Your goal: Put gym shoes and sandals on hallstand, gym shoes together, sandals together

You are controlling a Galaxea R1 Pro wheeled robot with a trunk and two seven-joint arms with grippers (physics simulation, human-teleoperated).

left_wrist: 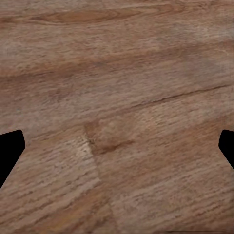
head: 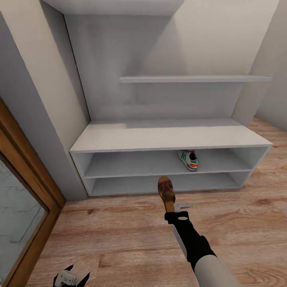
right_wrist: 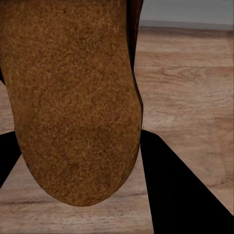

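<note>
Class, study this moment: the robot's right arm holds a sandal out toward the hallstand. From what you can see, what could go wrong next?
1. The right gripper appears to pinch the sandal near one end, so the rest juts out unsupported; it might swing or slip onto the corridor floor.
2. A gym shoe already sits on the upper open shelf of the hallstand. Placing the sandal close beside it could take the spot the second gym shoe needs.

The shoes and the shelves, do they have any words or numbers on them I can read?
None can be read.
The gym shoe on the hallstand shows green stripes and an orange patch, no letters.
The sandal held in the right end effector shows a plain tan sole.
The corridor floor bears wood grain alone.
</note>
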